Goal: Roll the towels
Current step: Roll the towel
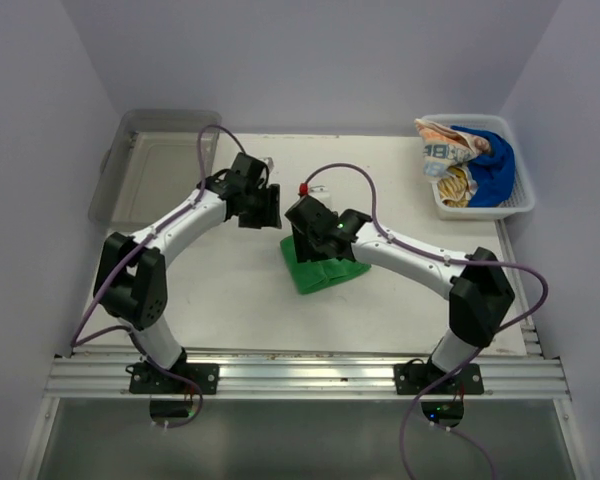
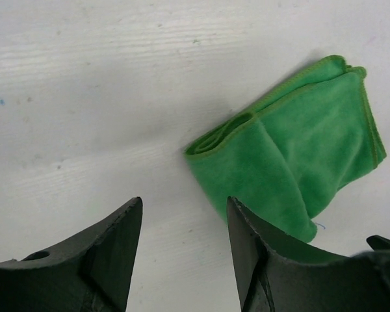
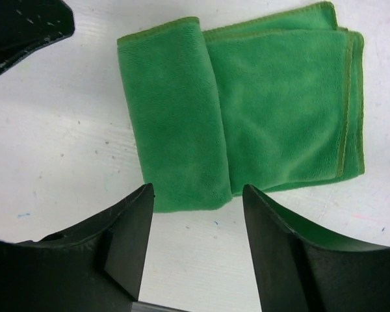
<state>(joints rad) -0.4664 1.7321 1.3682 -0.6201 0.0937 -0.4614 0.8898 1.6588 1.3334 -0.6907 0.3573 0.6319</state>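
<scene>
far left, a clear bin (image 1: 150, 170) sits at the back corner of the white table (image 1: 230, 290), well behind and to the left of the left gripper (image 1: 265, 208).

left gripper: on its wrist view (image 2: 184, 205) the two black fingers are spread apart, with nothing between them but bare table. it hangs over the table, not gripping anything.

the green towel (image 2: 299, 162) lies ahead of the left gripper and off to its right side, flat on the table and folded over itself, with a looped edge showing at the end nearest the fingers. the right-hand finger overlaps the towel's near corner in that view. can't tell if they touch.

from above, the green towel (image 1: 320, 272) is mid-table, between the two arms and mostly under the right one.

right gripper (image 1: 318, 248): directly over the towel, pointing down. on its wrist view (image 3: 198, 192) the fingers stand wide apart and pinch nothing. the towel (image 3: 247, 110) lies just ahead of the fingertips, its near edge level with the gap between them. a thicker rolled or doubled part is on the left, a flatter folded part on the right.

far right, well beyond the right gripper at the back corner, is a white basket (image 1: 520, 205). it holds the orange-and-white towel (image 1: 442, 140), the blue towel (image 1: 495, 165) and the yellow-tan towel (image 1: 458, 185), all bunched together.
</scene>
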